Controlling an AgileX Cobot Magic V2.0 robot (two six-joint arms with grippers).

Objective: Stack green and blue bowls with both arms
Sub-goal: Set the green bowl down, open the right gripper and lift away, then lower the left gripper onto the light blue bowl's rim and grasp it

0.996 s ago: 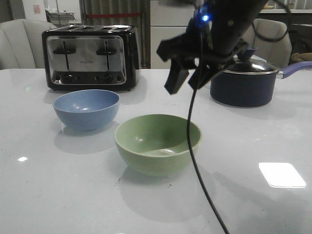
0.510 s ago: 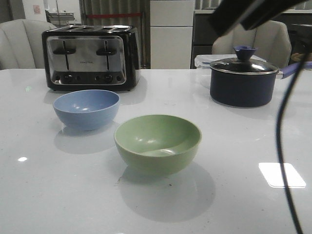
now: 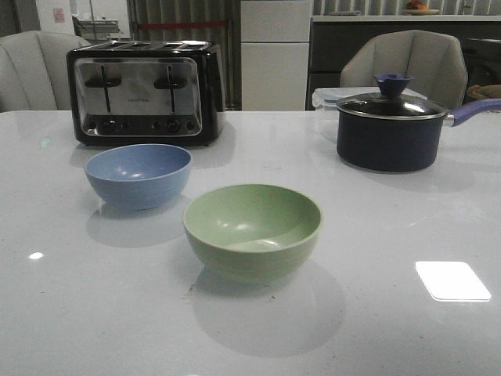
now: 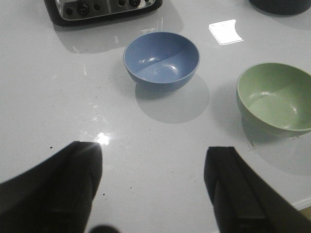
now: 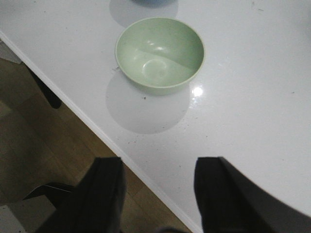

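Note:
The blue bowl (image 3: pixel 138 174) stands upright on the white table, in front of the toaster. The green bowl (image 3: pixel 253 229) stands upright to its right and nearer to me, a small gap apart. Both are empty. No arm shows in the front view. In the left wrist view my left gripper (image 4: pixel 153 182) hangs open over bare table, well short of the blue bowl (image 4: pixel 162 59) and the green bowl (image 4: pixel 275 96). In the right wrist view my right gripper (image 5: pixel 158 189) is open above the table's front edge, with the green bowl (image 5: pixel 160 53) some way beyond it.
A black and chrome toaster (image 3: pixel 145 92) stands at the back left. A dark lidded saucepan (image 3: pixel 391 130) with a purple handle sits at the back right. The table's front edge (image 5: pixel 121 155) and wooden floor (image 5: pixel 43 141) show under the right gripper. Chairs stand behind the table.
The right arm and its cable, which hung above the green bowl a second ago, have risen and left the front view. The bowls have not moved.

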